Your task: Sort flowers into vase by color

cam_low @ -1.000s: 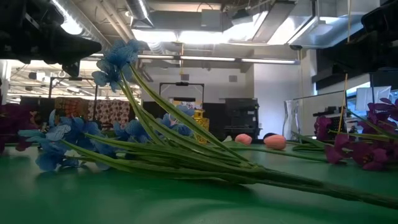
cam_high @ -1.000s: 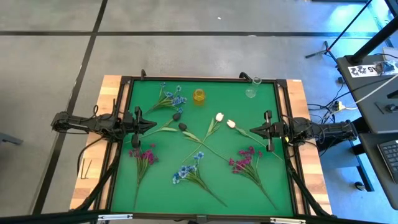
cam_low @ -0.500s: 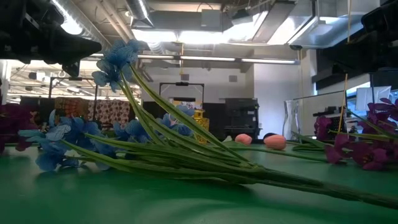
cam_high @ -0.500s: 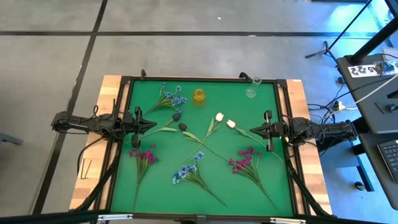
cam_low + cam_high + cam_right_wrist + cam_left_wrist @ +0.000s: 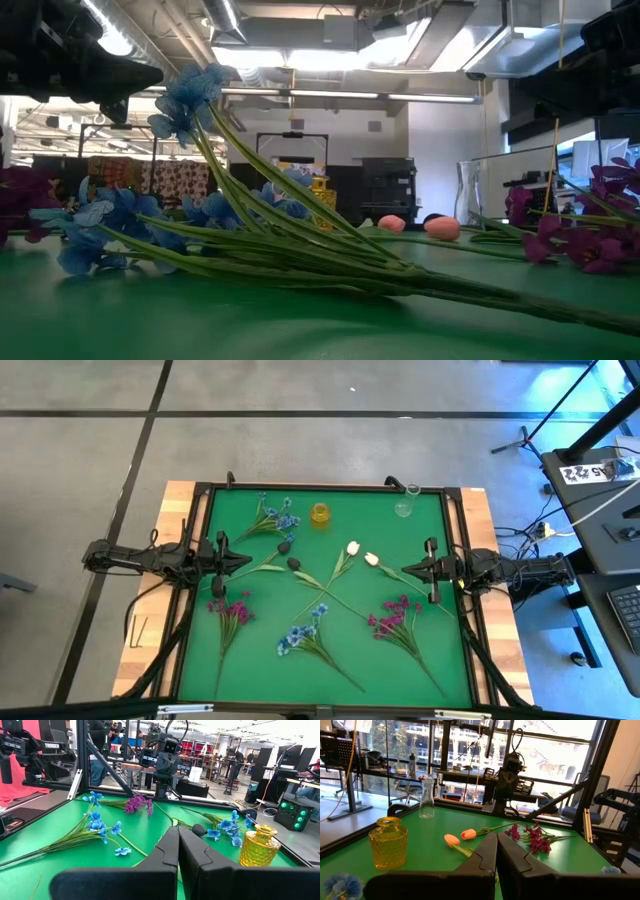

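Flowers lie flat on the green mat. A blue spray (image 5: 277,519) rests near the far left and another blue spray (image 5: 303,635) near the middle front. Magenta sprays lie at left (image 5: 235,608) and right (image 5: 394,618). Two pale tulips (image 5: 353,547) (image 5: 371,559) and two dark buds (image 5: 285,546) sit mid-table. A yellow vase (image 5: 320,514) and a clear vase (image 5: 404,508) stand by the far edge. My left gripper (image 5: 246,561) hovers shut at the left side, also seen as my left gripper (image 5: 496,854). My right gripper (image 5: 405,570) hovers shut at the right, seen too as my right gripper (image 5: 178,845).
A dark frame (image 5: 200,540) rims the mat, with wooden table margins outside it. Green stems cross in the middle (image 5: 325,590). In the low view the near blue spray (image 5: 200,215) fills the foreground. Bare mat lies between the vases (image 5: 362,510).
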Controlling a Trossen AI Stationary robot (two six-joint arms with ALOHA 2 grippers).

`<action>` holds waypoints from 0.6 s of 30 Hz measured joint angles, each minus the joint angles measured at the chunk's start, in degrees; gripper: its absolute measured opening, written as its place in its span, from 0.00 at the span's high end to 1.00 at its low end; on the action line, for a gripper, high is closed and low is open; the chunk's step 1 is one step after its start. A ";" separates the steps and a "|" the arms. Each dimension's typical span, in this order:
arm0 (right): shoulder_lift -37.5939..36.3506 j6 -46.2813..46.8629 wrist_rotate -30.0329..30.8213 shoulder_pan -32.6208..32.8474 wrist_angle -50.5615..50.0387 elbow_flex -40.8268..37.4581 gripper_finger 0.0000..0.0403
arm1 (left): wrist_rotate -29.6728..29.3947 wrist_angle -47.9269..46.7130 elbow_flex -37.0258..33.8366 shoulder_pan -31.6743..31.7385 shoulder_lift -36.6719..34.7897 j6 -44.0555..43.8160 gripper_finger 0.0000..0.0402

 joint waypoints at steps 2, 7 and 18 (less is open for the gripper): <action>0.00 0.00 0.00 0.00 0.00 0.02 1.00 | 0.00 0.02 -0.01 0.02 0.00 0.00 1.00; -0.01 0.13 0.00 0.02 0.21 0.01 1.00 | 0.02 0.02 -0.01 0.02 -0.02 0.02 1.00; -0.02 7.69 1.50 0.02 11.34 -0.04 1.00 | 0.00 0.00 -0.01 0.02 -0.02 0.02 1.00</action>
